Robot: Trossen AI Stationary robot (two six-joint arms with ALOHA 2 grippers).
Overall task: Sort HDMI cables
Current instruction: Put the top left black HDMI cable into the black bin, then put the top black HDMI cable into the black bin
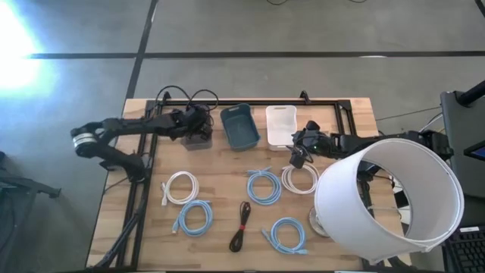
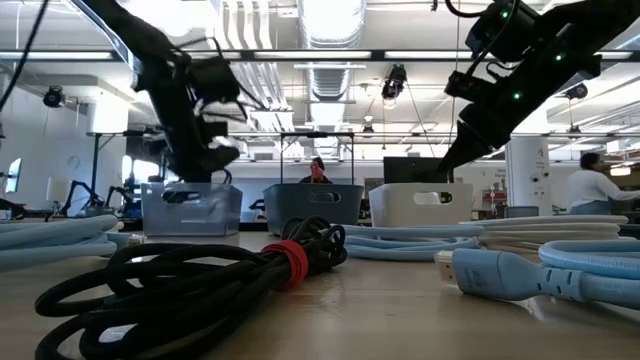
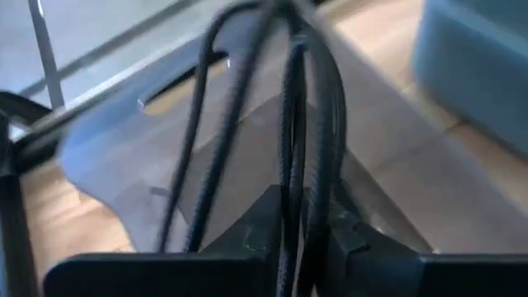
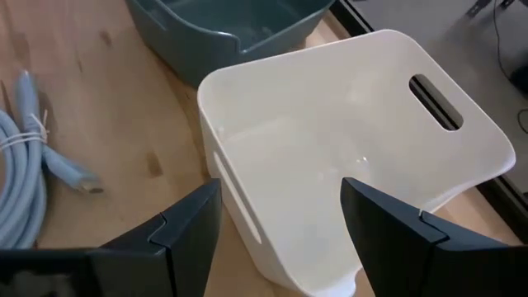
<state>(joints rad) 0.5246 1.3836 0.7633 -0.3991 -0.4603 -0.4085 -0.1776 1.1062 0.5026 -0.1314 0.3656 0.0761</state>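
My left gripper (image 1: 198, 129) hangs over a clear grey bin (image 1: 198, 142) at the far left, shut on a black HDMI cable (image 3: 289, 124). My right gripper (image 4: 280, 223) stands open over the white bin (image 4: 346, 157), with nothing between its fingers. On the table lie two white coils (image 1: 180, 186) (image 1: 299, 179), three light blue coils (image 1: 263, 185) (image 1: 194, 218) (image 1: 288, 233) and a black bundle (image 1: 241, 225) tied with a red band (image 2: 290, 262). My left gripper has several strands of the black cable's coil (image 3: 290, 210) between its two fingers. The fingers slant down from the table's left side. The loops reach out past the fingertips over the grey bin (image 3: 247, 173); I cannot tell whether they touch it.
A blue bin (image 1: 240, 126) stands between the grey and white bins along the far edge. A large white lampshade (image 1: 390, 197) covers the table's near right corner in the high view. A black frame rail (image 1: 326, 104) runs behind the bins. A person (image 2: 590, 190) stands in the room beyond.
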